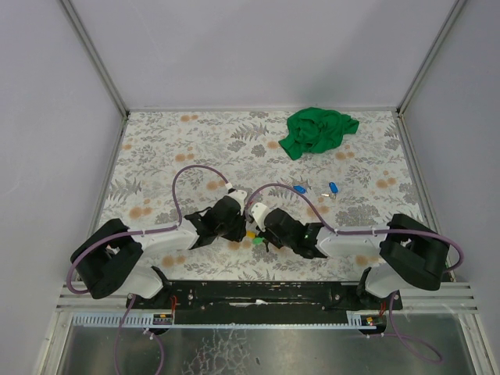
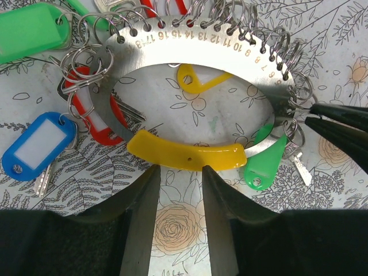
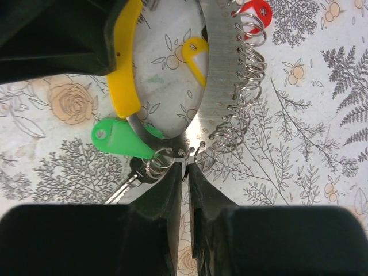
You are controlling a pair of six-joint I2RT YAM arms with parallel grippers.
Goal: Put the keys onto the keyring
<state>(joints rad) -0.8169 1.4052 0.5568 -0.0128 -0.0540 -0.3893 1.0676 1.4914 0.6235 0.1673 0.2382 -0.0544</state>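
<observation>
The keyring (image 2: pixel 190 49) is a flat silvery hoop with numbered holes, small wire rings and a yellow grip (image 2: pixel 187 152); it lies between both arms (image 1: pixel 251 234). Keys hang from it: a blue-tagged one (image 2: pixel 40 144), a red tag (image 2: pixel 95 109), a yellow one (image 2: pixel 198 80) and a green one (image 3: pixel 118 141). My left gripper (image 2: pixel 179 169) is open, its tips at the yellow grip's near edge with only table between them. My right gripper (image 3: pixel 185 167) is shut on a small wire ring at the hoop's rim. Two loose blue keys (image 1: pixel 298 190) (image 1: pixel 333 187) lie farther back.
A crumpled green cloth (image 1: pixel 319 130) lies at the back right of the floral table (image 1: pixel 156 156). A large green tag (image 2: pixel 31 29) lies left of the hoop. White walls close in the table on three sides.
</observation>
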